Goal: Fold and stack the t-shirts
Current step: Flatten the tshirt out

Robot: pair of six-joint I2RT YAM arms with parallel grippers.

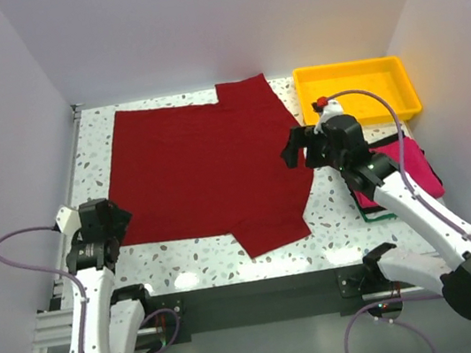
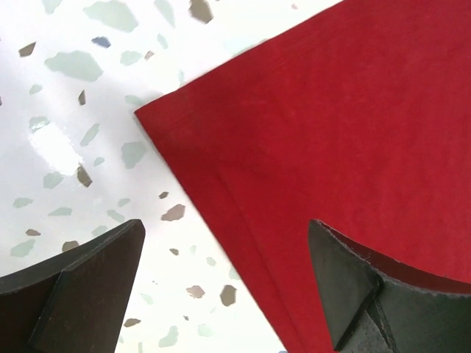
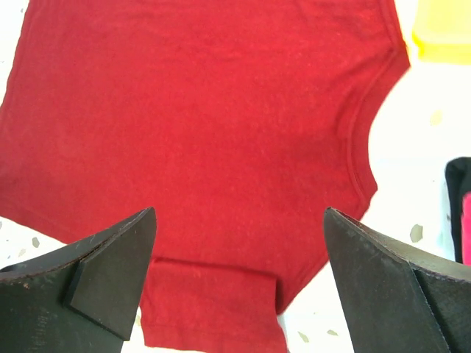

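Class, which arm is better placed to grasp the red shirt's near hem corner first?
Left. The left tool, open, hovers at the shirt's hem corner; the right tool sits over the neckline end.

Your yellow plastic tray [image 1: 365,89] sits far right on the speckled tabletop [image 1: 185,252]. It seems to lie flat.

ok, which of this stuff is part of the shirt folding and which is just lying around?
Job: maroon t-shirt, spread flat; pile of shirts at right, pink showing.
Lying about: yellow tray, far right corner.
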